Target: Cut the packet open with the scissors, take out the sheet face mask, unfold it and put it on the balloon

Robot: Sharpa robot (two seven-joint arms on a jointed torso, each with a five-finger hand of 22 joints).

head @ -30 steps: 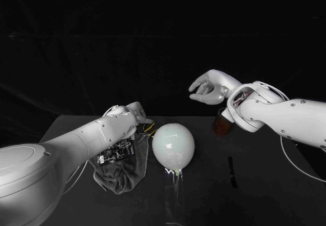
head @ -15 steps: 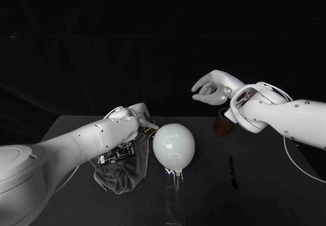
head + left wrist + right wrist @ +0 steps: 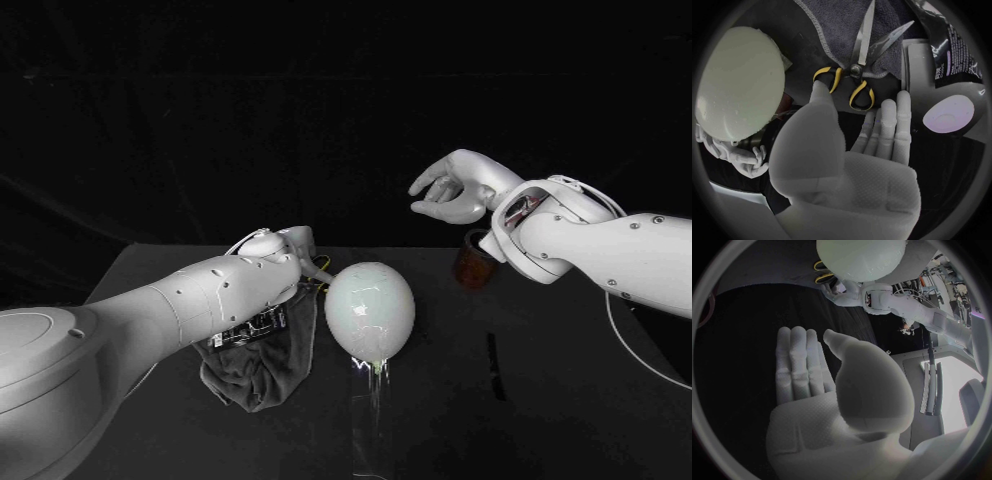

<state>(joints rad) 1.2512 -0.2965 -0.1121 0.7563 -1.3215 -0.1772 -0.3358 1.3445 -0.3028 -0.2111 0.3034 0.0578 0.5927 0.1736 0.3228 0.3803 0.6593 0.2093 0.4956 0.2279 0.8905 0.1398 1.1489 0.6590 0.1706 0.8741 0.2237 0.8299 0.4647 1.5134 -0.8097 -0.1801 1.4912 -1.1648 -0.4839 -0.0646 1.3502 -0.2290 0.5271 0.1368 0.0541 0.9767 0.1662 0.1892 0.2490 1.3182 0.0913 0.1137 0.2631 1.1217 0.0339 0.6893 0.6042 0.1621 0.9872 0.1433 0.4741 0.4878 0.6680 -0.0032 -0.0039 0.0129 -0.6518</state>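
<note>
Yellow-handled scissors [image 3: 856,75] lie on a grey cloth [image 3: 836,25] just left of the balloon [image 3: 371,310], blades parted. Their long axis runs straight away from the left hand [image 3: 848,165]: handles toward it, blade tips beyond. That hand is partly open and holds nothing. Its thumb tip sits just beside one handle loop; contact cannot be confirmed. The black packet [image 3: 948,45] lies near the blades, on the side away from the balloon. The right hand [image 3: 450,195] hangs raised over the far right of the table [image 3: 562,420], well apart from the scissors, fingers curled and empty. Judgement: the left hand is plainly the nearer, and the pickup turns on entering the loops that face it.
</note>
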